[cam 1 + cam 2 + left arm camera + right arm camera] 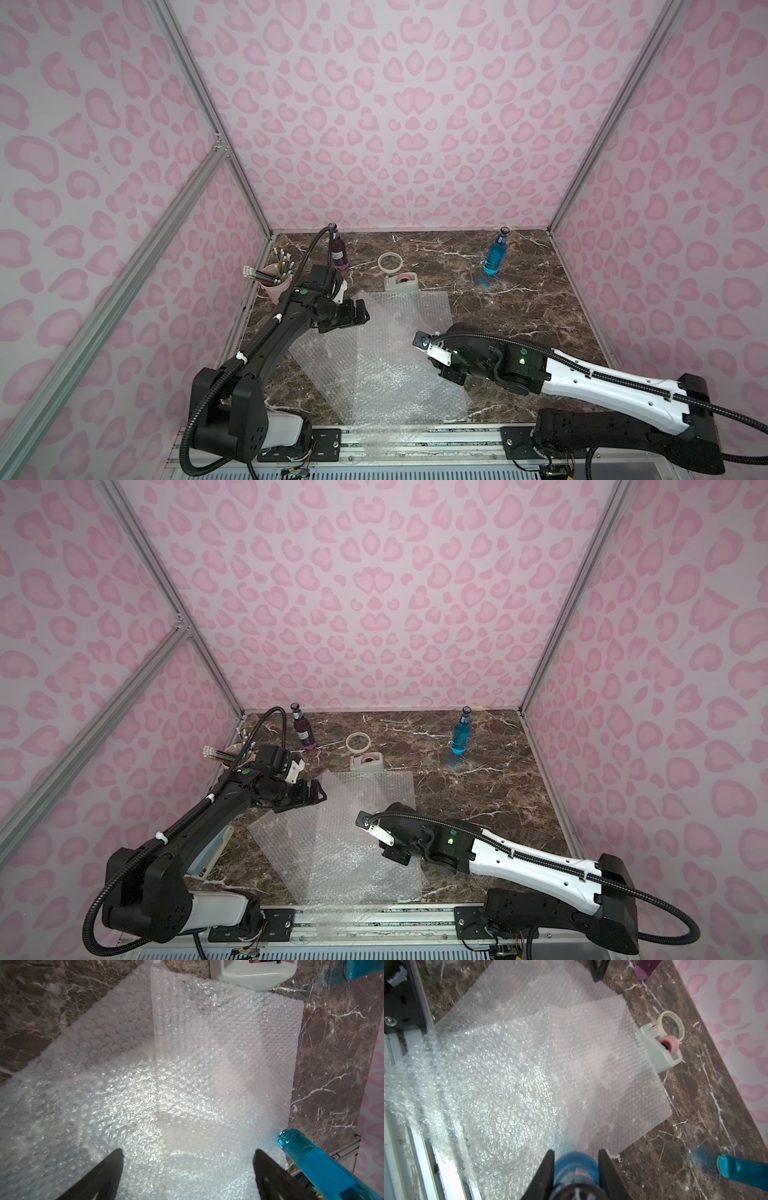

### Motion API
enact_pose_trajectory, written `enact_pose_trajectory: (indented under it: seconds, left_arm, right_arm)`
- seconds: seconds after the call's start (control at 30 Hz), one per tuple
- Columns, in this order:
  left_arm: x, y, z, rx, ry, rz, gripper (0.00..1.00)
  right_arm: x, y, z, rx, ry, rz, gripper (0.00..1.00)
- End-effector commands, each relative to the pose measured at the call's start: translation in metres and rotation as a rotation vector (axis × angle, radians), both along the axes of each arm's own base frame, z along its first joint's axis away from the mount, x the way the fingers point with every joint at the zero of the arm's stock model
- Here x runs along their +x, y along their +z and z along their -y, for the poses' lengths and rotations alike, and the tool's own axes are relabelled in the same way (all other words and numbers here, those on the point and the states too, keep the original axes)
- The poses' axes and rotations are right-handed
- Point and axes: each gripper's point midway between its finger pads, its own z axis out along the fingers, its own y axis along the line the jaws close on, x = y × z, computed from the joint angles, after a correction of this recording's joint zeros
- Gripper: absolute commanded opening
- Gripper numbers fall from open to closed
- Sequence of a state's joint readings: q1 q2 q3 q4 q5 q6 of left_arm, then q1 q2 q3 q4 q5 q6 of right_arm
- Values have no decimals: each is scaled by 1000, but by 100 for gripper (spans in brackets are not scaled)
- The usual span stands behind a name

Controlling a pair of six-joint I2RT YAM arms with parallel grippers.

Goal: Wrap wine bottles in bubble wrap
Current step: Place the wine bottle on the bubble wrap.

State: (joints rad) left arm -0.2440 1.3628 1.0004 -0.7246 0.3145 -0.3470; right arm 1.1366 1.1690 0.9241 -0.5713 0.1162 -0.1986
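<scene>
In both top views your brown marble table (519, 299) (498, 787) sits boxed in by pink spotted walls (415, 104). The bubble wrap (395, 365) (357, 854) lies in overlapping sheets at the middle front, and its near edge hangs over the metal rail (457, 434). A purple bottle (338, 253) stands upright at the back left and a standing blue bottle (494, 257) at the back right, both apart from the wrap. Between them lie a tape roll (390, 262) and a tape dispenser (401, 281), which sits right at the wrap's far edge. A pencil cup (276, 282) stands at the left edge.

Your left arm (266, 349) bends in from the front left, with the left fingers (357, 313) over the wrap's far left corner. Your right arm (582, 370) stretches low from the front right. Its wrist is over the wrap's right edge and probably hides whatever it carries.

In the left wrist view, the left fingers (104, 1174) are spread wide with nothing between them, above the wrap. The held blue bottle (311, 1159) pokes in tilted, base toward the sheets.

In the right wrist view, the right fingers (545, 1172) are closed on either side of the held blue bottle (575, 1165), above the wrap near its corner.
</scene>
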Motion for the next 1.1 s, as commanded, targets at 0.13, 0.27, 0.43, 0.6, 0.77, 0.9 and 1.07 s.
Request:
enact_pose_trajectory:
  seconds: [0.13,0.27,0.43,0.6,0.77,0.9,1.07]
  left_arm:
    - [-5,1,-1,0,-11,-4,99]
    - [-7,0,-3,1,-4,-9,99]
    - [-18,-1,-12,28,25,-35,99]
    - [-37,-7,-32,86,108,-107,99]
    - [-61,-15,-43,93,226,-177,99]
    - [-93,-34,-53,111,329,-267,99]
    - [-121,-44,-57,121,390,-329,99]
  right_arm:
    - [23,1,-43,-5,21,52,0]
    - [17,-14,-82,-14,113,39,0]
    - [17,-60,-110,-127,179,9,4]
    - [18,-93,-134,-134,233,-22,10]
    - [19,-111,-151,-87,276,-61,13]
    - [20,-121,-148,-76,301,-70,22]
    - [28,-120,-129,-74,287,-67,42]
